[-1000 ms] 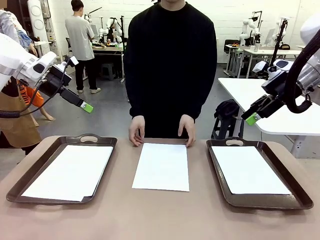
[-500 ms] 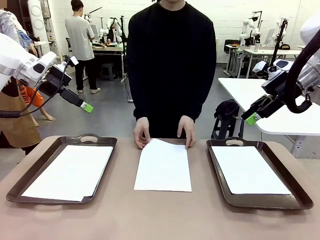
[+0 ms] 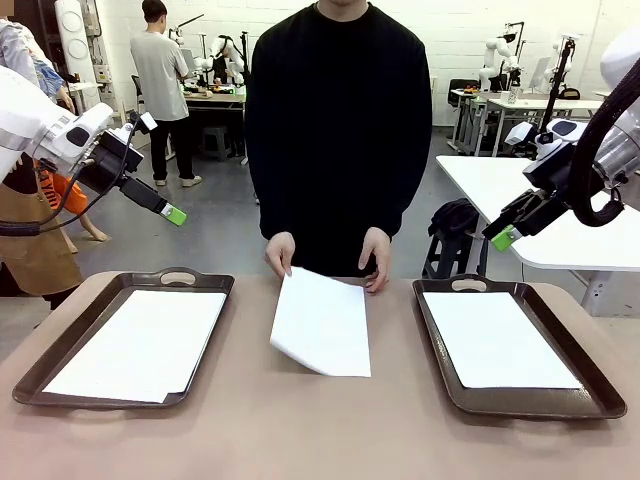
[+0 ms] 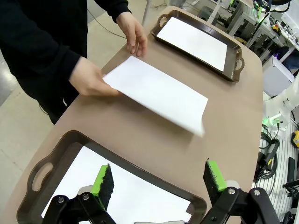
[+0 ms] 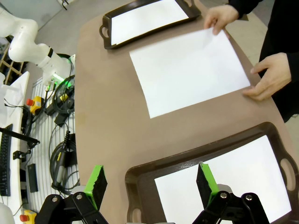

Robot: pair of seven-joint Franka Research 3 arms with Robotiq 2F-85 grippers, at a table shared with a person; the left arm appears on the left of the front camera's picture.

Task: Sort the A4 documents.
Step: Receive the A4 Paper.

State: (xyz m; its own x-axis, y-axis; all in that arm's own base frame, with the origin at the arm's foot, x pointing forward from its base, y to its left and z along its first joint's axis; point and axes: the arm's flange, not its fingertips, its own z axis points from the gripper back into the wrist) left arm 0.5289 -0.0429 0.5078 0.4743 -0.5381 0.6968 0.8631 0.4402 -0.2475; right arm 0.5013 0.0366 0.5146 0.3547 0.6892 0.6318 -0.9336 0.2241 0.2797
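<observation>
Hands [image 3: 280,253] lifting center sheet [image 3: 322,322], grippers open

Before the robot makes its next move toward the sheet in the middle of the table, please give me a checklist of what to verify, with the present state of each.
1. Left pincer open, holding nothing: ok.
2. Right pincer open, holding nothing: ok.
3. Middle sheet lies flat and free on the table: not ok; one near corner is lifted and the person's hands hold its far edge.
4. Left tray ready, with a sheet inside: ok.
5. Right tray ready, with a sheet inside: ok.
6. Which tray the middle sheet belongs in: cannot tell; no print is visible.
</observation>
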